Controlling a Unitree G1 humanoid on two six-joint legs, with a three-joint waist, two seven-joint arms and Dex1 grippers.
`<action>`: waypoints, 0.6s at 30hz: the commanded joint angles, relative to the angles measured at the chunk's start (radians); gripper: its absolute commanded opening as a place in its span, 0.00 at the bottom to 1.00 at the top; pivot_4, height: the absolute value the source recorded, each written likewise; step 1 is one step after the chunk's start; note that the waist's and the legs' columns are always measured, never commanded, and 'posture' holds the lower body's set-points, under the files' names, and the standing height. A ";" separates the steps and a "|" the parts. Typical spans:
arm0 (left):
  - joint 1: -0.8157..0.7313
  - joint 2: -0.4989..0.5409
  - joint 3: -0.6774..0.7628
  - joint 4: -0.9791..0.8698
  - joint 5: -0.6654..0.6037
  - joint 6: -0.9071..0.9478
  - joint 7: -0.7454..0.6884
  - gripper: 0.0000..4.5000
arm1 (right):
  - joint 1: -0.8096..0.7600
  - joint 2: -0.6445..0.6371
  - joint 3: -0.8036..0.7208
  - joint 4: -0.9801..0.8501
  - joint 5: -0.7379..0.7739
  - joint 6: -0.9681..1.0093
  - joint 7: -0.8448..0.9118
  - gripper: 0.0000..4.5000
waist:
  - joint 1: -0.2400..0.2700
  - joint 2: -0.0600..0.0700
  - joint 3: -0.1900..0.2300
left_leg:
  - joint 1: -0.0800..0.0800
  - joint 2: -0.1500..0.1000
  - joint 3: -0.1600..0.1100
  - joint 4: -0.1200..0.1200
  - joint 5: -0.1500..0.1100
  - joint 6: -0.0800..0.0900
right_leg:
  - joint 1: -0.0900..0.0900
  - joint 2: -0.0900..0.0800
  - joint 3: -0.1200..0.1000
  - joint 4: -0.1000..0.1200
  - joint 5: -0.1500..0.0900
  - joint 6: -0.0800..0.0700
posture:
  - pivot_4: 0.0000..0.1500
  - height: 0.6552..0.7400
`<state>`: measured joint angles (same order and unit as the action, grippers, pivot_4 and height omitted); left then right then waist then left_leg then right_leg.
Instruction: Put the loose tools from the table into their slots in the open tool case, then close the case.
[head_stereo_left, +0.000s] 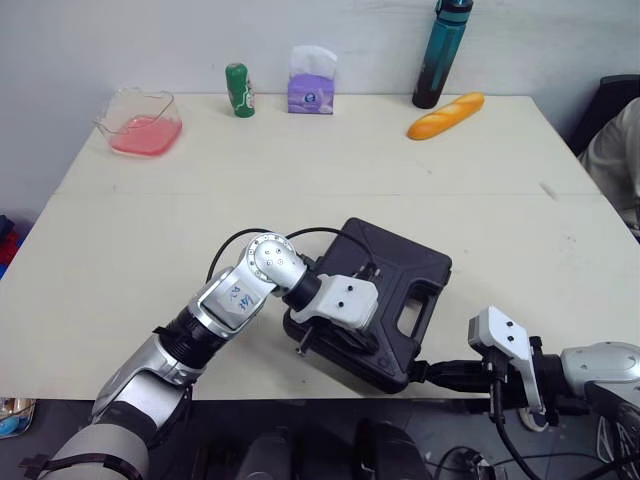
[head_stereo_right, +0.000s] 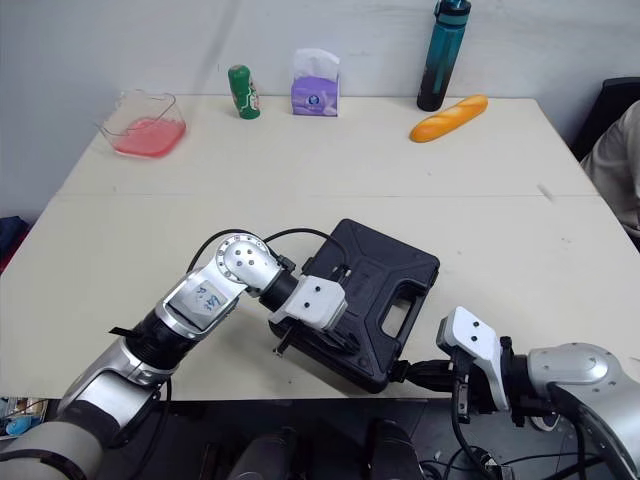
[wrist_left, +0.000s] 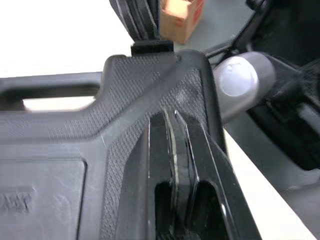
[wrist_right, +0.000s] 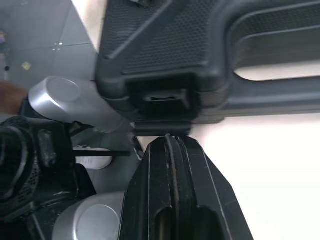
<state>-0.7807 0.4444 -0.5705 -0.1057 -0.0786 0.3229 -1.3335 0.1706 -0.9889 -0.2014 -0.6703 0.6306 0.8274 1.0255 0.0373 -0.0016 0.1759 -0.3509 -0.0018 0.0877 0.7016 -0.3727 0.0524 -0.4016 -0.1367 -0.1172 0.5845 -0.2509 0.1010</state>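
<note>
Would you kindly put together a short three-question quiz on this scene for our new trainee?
1. True or false: the tool case lies with its lid down.
2. The left gripper, fingers shut, is: A) on top of the case; B) beside it, off the lid; C) hanging well above it.
3. Which gripper has its tip at the latch on the edge of the case nearest the robot?

Key: 1 true; 2 A; 3 the right gripper, its fingers also shut.
</note>
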 joint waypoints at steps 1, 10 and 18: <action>0.028 -0.002 -0.101 0.071 0.104 0.026 0.027 0.02 | -0.017 -0.007 0.007 -0.043 0.040 0.014 -0.007 0.00 | 0.002 0.000 0.000 | 0.000 0.000 -0.001 0.000 0.000 0.000 | 0.000 -0.001 0.000 0.000 0.000 0.000 | 1.00 0.94; 0.017 -0.031 -0.135 0.101 0.118 0.007 0.048 0.02 | -0.068 0.038 0.061 -0.065 0.073 0.040 -0.080 0.00 | 0.005 0.000 -0.001 | -0.001 0.000 -0.002 0.000 0.000 0.000 | 0.000 -0.001 -0.003 -0.001 0.000 0.000 | 1.00 0.94; 0.022 -0.030 -0.148 0.122 0.123 -0.021 0.040 0.02 | -0.126 0.049 0.030 -0.099 0.155 0.093 -0.123 0.00 | -0.010 -0.001 -0.001 | 0.000 0.001 -0.004 0.000 0.000 -0.001 | 0.001 -0.001 -0.004 0.000 -0.001 -0.001 | 1.00 0.94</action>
<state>-0.8068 0.3952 -0.6196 -0.0717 -0.0530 0.2818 -1.2939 0.0860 -0.9528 -0.1304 -0.6946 0.7232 0.9455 0.9044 0.0270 -0.0022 0.1752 -0.3512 -0.0007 0.0838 0.7012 -0.3728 0.0512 -0.4009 -0.1378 -0.1209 0.5843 -0.2517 0.0997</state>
